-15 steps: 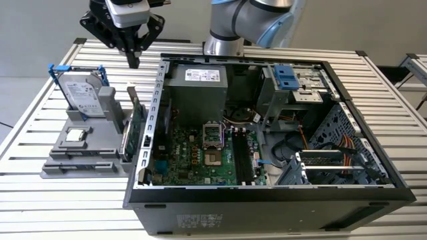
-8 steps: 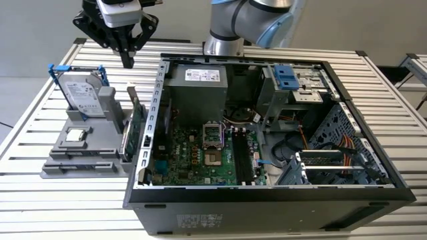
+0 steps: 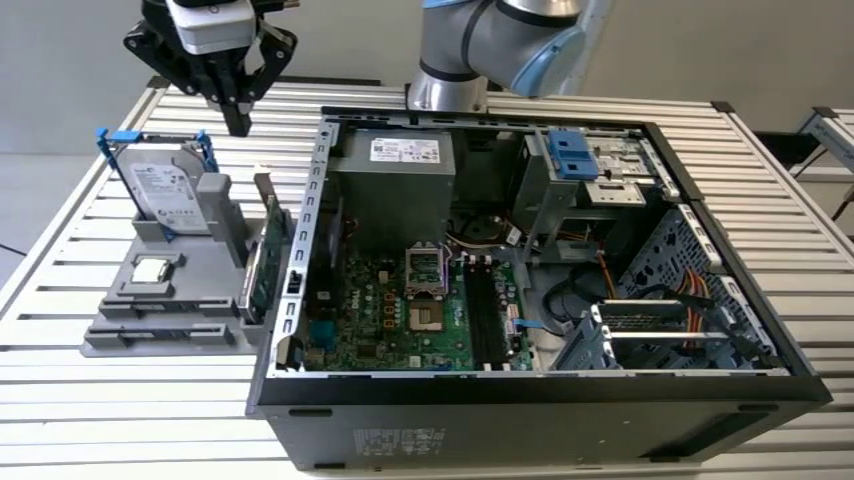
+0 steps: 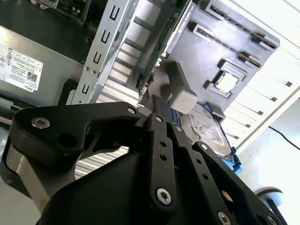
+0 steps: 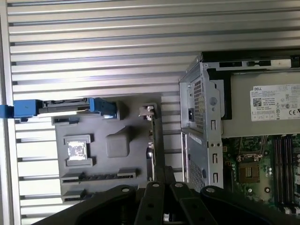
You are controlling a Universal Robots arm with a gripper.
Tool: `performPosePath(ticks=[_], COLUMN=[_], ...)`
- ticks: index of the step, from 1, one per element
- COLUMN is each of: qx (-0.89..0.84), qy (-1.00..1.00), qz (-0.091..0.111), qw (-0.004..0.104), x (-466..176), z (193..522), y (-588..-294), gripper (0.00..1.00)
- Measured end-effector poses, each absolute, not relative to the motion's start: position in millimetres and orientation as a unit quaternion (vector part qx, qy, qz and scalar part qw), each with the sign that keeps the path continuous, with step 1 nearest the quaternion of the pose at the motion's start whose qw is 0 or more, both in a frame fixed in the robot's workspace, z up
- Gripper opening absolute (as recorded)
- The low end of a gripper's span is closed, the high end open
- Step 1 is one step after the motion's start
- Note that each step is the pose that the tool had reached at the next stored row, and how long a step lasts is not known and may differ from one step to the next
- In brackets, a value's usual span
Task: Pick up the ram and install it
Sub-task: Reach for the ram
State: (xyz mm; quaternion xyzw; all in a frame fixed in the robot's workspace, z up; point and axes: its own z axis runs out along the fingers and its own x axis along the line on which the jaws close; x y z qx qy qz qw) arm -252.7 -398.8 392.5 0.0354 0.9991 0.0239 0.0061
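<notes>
PARTS BENCH: You are hovering the jaws above the back end of the gray parts holder (image 3: pixel 147 345), fingertips (image 3: pixel 238 118) pressed together and gripping nothing; no gap is showing between them in any view.

The ram (image 3: pixel 254 288), as best it can be judged, is one of the thin sticks in the two long, low slots at the front of the holder. It is sitting below the jaws and ahead of them, untouched. It is just beside the taller expansion card (image 3: pixel 278 240), on that card's side away from the computer case (image 3: pixel 534 430).

Standing upright in slots is probably keeping the boards' top edges free for a pinch from above. In the first wrist view the jaws appear to be sitting in line with the expansion card's edge, turned to close across its thickness.

Below the jaws and off to one side, the hard drive (image 3: pixel 167 195) in its blue caddy and the processor (image 3: pixel 156 268) are resting in separate pockets, apart from the boards.

Beyond the boards from the jaws, the case is lying open on the slatted tabletop (image 3: pixel 120 420). Its motherboard (image 3: pixel 380 310) is facing up, and the black memory slots (image 3: pixel 483 315) are looking unfilled and open to a straight-down reach.
</notes>
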Motion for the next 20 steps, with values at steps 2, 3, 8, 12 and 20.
performPosePath(ticks=[2, 3, 8, 12, 20], qx=[0.035, 0.035, 0.035, 0.035, 0.035], qy=[0.999, 0.999, 0.999, 0.999, 0.999], qz=[0.024, 0.024, 0.024, 0.024, 0.024], qw=[0.006, 0.006, 0.005, 0.005, 0.005], x=[-255.5, -256.9, -264.9, -271.6, -283.2], z=[392.6, 392.6, 392.6, 392.6, 392.6], y=[-398.8, -398.8, -398.8, -398.8, -398.8], gripper=[0.00, 0.00, 0.00, 0.00, 0.00])
